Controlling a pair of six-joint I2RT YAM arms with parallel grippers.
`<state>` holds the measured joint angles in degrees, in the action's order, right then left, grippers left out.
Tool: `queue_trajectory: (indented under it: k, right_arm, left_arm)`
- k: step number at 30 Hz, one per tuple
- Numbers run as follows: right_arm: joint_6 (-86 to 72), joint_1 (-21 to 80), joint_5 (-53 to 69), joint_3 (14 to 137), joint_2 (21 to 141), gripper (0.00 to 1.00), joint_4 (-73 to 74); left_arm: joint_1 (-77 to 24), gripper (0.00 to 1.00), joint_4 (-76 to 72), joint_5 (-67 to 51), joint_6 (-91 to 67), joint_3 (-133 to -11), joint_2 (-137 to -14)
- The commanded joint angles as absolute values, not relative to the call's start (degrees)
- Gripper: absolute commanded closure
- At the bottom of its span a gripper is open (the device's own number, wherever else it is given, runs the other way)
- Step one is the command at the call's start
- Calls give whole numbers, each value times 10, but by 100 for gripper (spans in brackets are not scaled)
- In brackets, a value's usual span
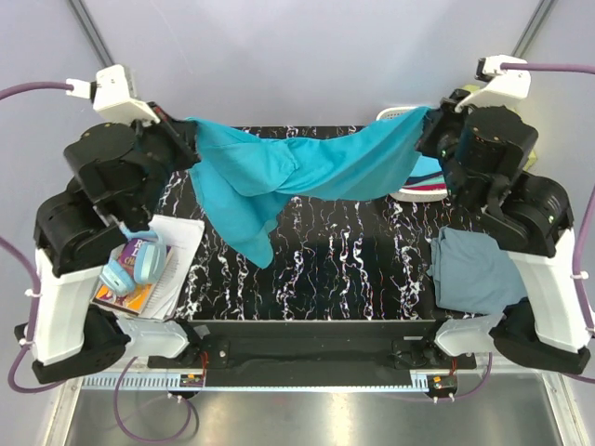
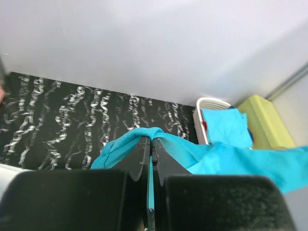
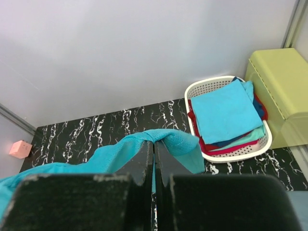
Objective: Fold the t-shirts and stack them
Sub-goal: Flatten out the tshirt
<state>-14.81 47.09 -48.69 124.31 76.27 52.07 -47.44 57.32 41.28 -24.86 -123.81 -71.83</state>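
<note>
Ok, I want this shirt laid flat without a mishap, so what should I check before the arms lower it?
1. Left claw shut on the teal shirt: ok.
2. Right claw shut on the same shirt: ok.
3. Shirt spread flat between the claws: not ok; it hangs bunched, with a fold drooping near the left arm.
4. Landing spot on the table: ok; the marbled top shows bare below the shirt.
5. The grey-blue shirt out of the way: ok; it lies at the near right, beside the right arm.
6. Whether the claws grip matching corners: cannot tell.
</note>
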Motion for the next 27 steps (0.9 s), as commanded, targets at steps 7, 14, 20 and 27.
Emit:
queue_trajectory:
  k: [7,14,20,27]
  right_arm:
    - [-188,410,-403,1217,811,100,573]
    - [-211,380,-369,1206,797,100,578]
    - [-198,384,-399,1183,728,100,575]
    - [-237,388,-374,1150,687,100,625]
  left_arm:
    - [-401,100,669,308,-282,-1256,-821]
    - [-359,100,661,265,-302,-1279,-836]
    - [-452,100,665,394,-302,-1276,-772]
    - [-513,100,702,395,-382,-1185,-695]
